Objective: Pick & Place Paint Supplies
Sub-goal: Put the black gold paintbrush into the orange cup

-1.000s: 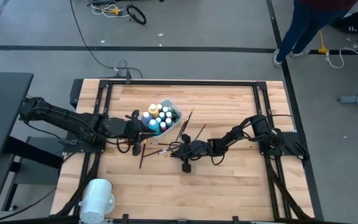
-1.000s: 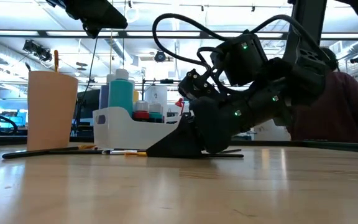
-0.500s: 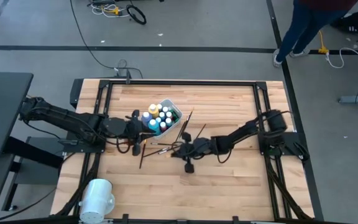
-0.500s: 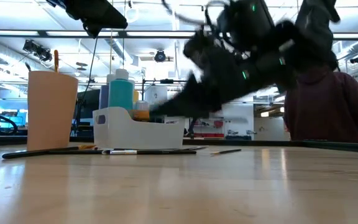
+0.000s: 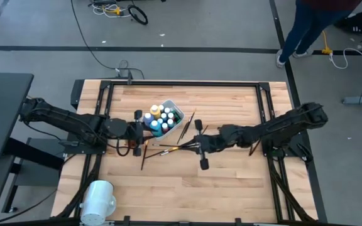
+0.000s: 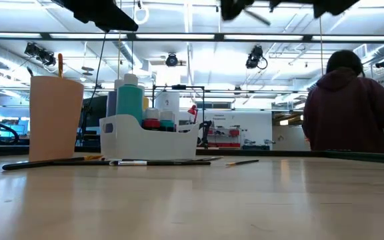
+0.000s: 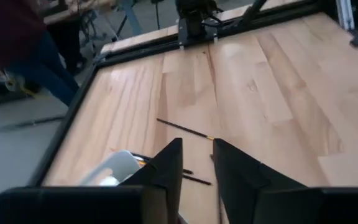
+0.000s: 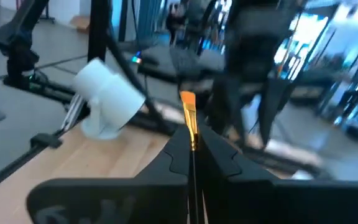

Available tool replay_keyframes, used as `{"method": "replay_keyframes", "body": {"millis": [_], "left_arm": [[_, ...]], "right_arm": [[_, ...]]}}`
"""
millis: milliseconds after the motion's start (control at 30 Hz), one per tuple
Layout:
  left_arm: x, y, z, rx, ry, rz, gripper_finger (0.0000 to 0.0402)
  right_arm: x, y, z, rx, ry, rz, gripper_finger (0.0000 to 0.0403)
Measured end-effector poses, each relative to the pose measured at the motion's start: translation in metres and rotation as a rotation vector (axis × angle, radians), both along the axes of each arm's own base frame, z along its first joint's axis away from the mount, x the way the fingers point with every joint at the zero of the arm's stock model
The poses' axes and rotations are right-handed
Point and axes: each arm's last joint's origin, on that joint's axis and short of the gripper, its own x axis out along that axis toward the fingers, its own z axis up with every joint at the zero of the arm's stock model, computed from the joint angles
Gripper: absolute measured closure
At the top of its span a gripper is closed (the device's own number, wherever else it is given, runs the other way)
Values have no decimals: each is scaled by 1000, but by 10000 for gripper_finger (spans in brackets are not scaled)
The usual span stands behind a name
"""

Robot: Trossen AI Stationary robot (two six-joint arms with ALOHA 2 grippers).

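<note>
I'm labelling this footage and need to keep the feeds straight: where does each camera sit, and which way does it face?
High view: overhead, straight down; both arms, white tub with paint bottles.
Low view: tabletop height, facing the room; arm parts at top.
Left wrist view: past the left gripper, open, over the table.
Right wrist view: past the right gripper, shut on a brush.
Shared: high and low both show the tub.

**Around the wooden counter**

The wooden counter (image 5: 231, 188) fills mid-frame in the high view. A white rectangular tub (image 5: 176, 112) sits just above its centre. A large white cylinder (image 5: 98, 199) lies at lower left. A person's legs (image 5: 303, 28) show at upper right; cables (image 5: 115, 9) lie on the floor at top.
</note>
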Motion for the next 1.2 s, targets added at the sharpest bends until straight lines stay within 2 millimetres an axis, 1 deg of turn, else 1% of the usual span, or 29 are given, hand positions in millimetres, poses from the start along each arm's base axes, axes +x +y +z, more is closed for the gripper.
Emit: {"method": "replay_keyframes", "body": {"millis": [67,133,200,300,400,600,767,900,1033,1200], "left_arm": [[2,0,0,51,-6,-22,289],[5,-1,3,91,-33,-43,275],[11,-3,5,129,-78,-61,262],[20,-6,7,199,-126,-106,245],[28,-8,5,268,-143,-123,233],[38,-10,4,337,-190,-130,224],[40,-11,8,367,-238,-127,234],[40,-11,8,383,-232,-132,253],[40,-11,8,387,-230,-133,282],[40,-11,8,387,-230,-133,331]], "right_arm": [[-2,-3,7,1,-43,-7,391],[-1,-7,10,27,-67,8,391],[1,-9,9,71,-65,12,391],[4,-15,2,144,-30,-48,391],[6,-20,1,190,-30,-70,391],[7,-26,0,246,-12,-89,391],[7,-30,-3,269,12,-105,391],[8,-32,-3,289,13,-111,389],[8,-33,-3,293,13,-114,388],[8,-33,-3,293,13,-114,390]]}}
